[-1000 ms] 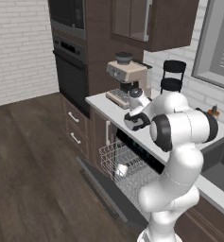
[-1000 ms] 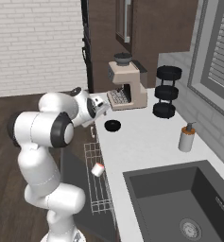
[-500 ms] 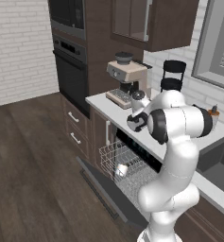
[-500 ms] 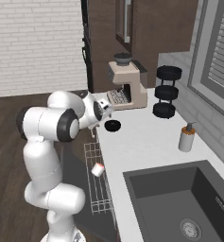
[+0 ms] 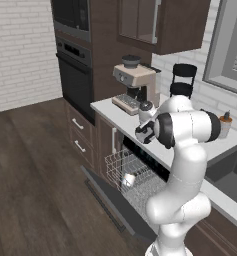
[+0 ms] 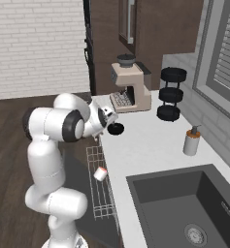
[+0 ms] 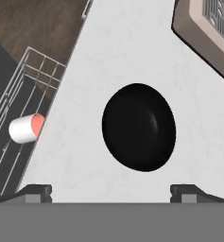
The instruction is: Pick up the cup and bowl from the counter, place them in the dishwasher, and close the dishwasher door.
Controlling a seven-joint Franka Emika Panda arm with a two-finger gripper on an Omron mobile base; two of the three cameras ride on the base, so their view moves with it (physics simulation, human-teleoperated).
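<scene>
- The desk (image 6: 150,145) is the long pale top running from the espresso machine (image 6: 131,89) past the dark sink (image 6: 184,203). In the hand view the desk (image 7: 123,52) takes up most of the picture.
- The dishwasher (image 5: 140,165) sits under the desk with its dark door (image 5: 110,200) dropped down flat toward the wood floor, so it's wide open. The wire rack (image 5: 130,175) is slid out over it; from the right base view the rack (image 6: 99,189) pokes out just beside the desk edge.
- The black three-tier stand (image 6: 171,94) is back by the wall, and the soap bottle (image 6: 190,141) stands near the sink corner.
- The bowl (image 6: 116,128) is on the desk near its front edge, a bit in front of the espresso machine. In the hand view the bowl (image 7: 139,126) sits pretty much dead centre, nothing touching it.
- The cup (image 6: 100,173) is already in the rack, lying on its side. Hand view shows the cup (image 7: 27,128) with its red end pointing toward the desk edge; left base view has the cup (image 5: 128,180) low in the rack.
- The end effector (image 7: 111,191) hangs above the bowl with fingers spread wide and nothing between them. Each fingertip (image 7: 38,191) sits well out to its own side, clear of the bowl.
</scene>
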